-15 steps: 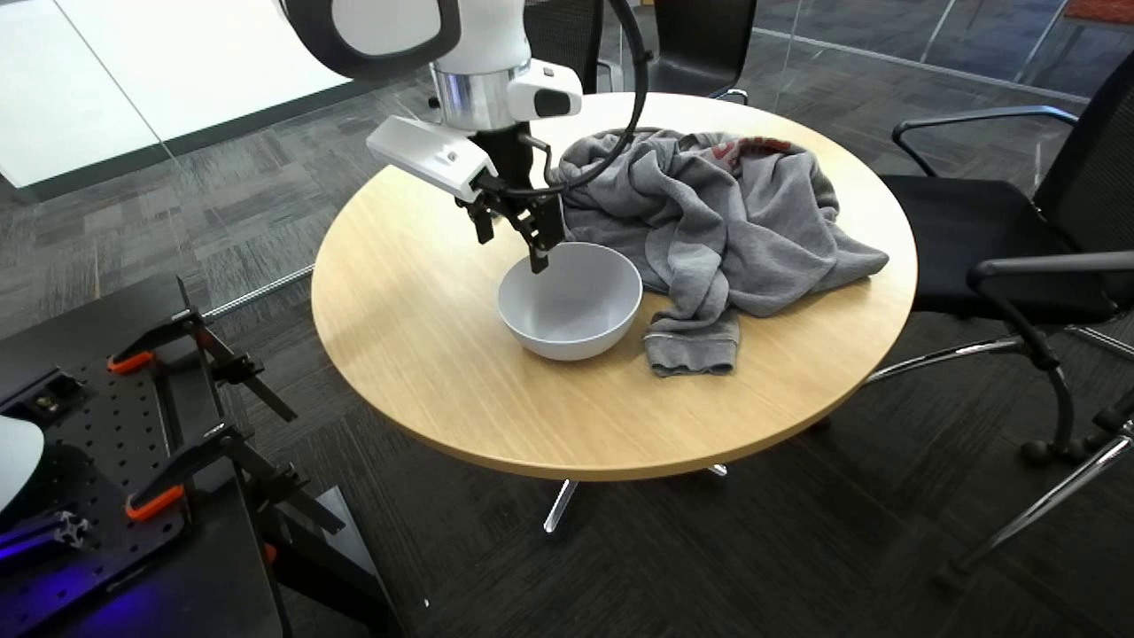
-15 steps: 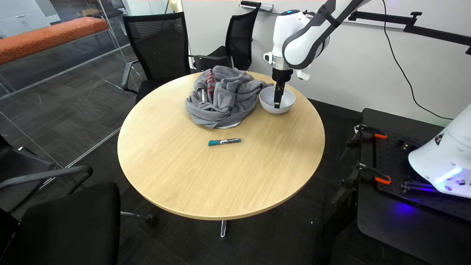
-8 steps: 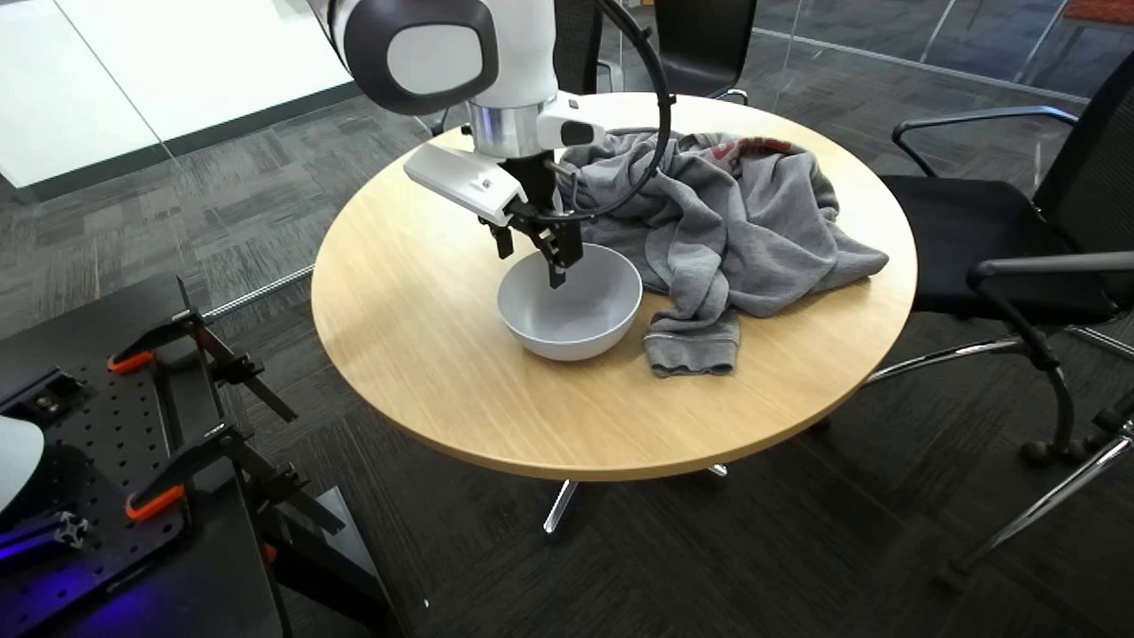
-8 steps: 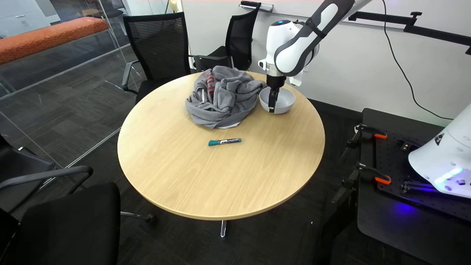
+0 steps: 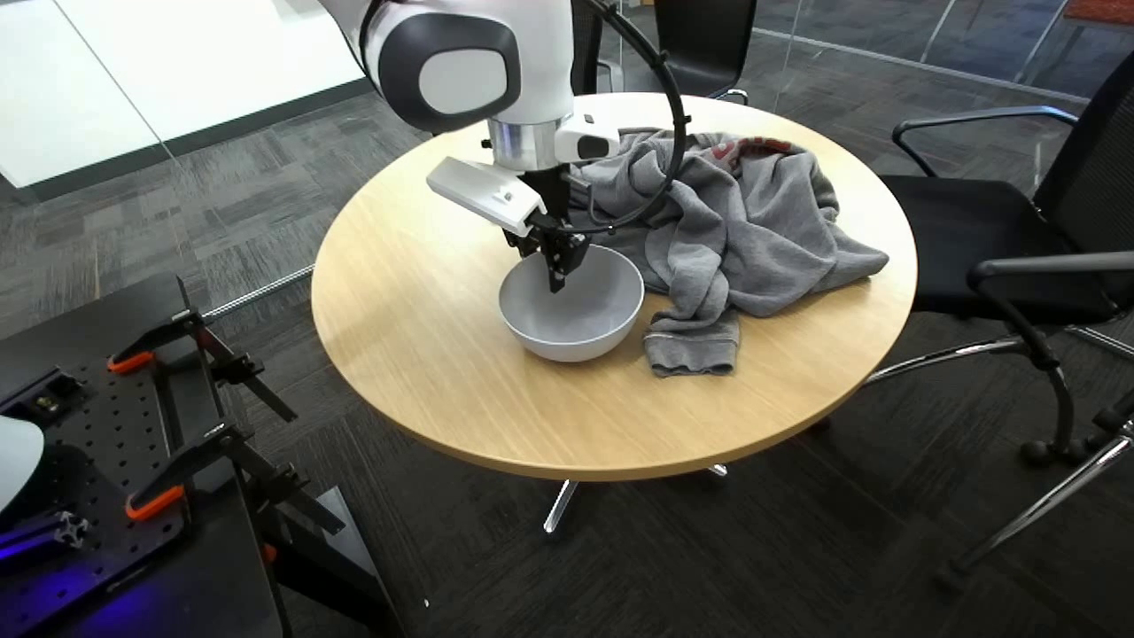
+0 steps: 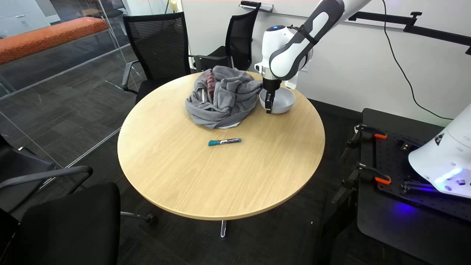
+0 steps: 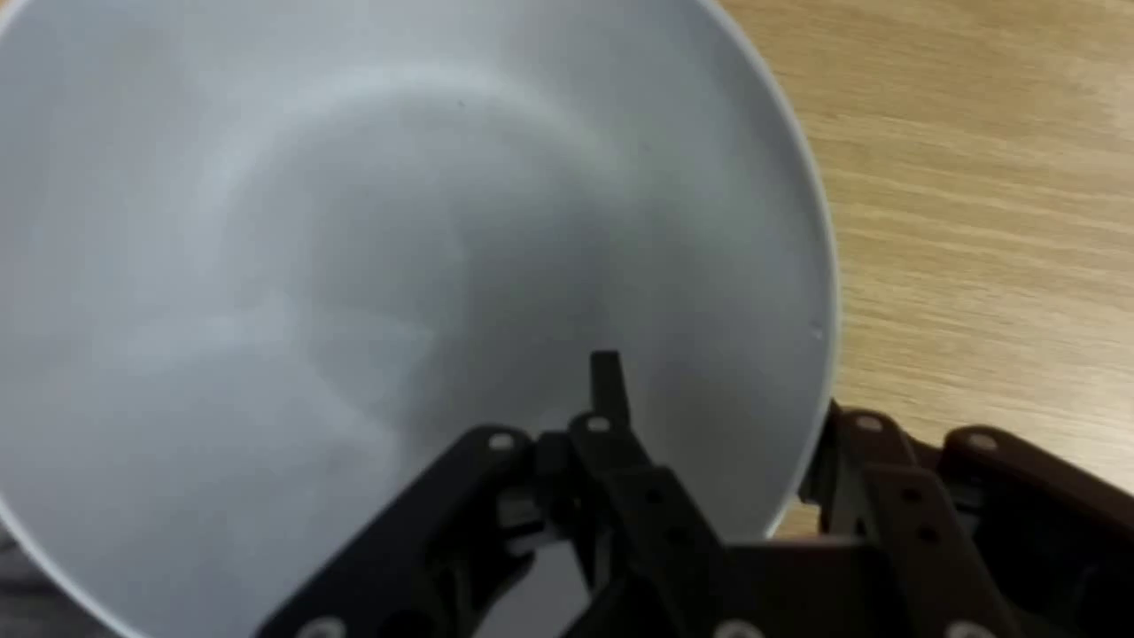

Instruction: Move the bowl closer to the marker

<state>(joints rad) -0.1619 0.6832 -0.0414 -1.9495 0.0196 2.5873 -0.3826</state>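
The light grey bowl (image 5: 576, 323) stands upright on the round table, beside a grey garment, in both exterior views. My gripper (image 7: 719, 385) straddles its rim: one finger reaches inside the bowl (image 7: 381, 221), the other is outside, close against the rim. A gap shows between the inner finger and the bowl wall, so the jaws are partly closed but not clamped. The outer fingertip is partly hidden behind the rim. The teal-capped marker (image 6: 224, 141) lies on the table, away from the bowl (image 6: 284, 103), in an exterior view. It does not show in the wrist view.
A crumpled grey sweatshirt (image 6: 228, 97) lies right next to the bowl, between it and the far table side. The wooden table (image 6: 220, 184) has a round edge. Black chairs (image 6: 158, 48) stand around it, and a black stand with clamps (image 5: 159, 496) is nearby.
The arm has come down and across to the bowl's rim, and the gripper's fingers have drawn closer together. The bowl has shifted barely, if at all; the marker has stayed put.
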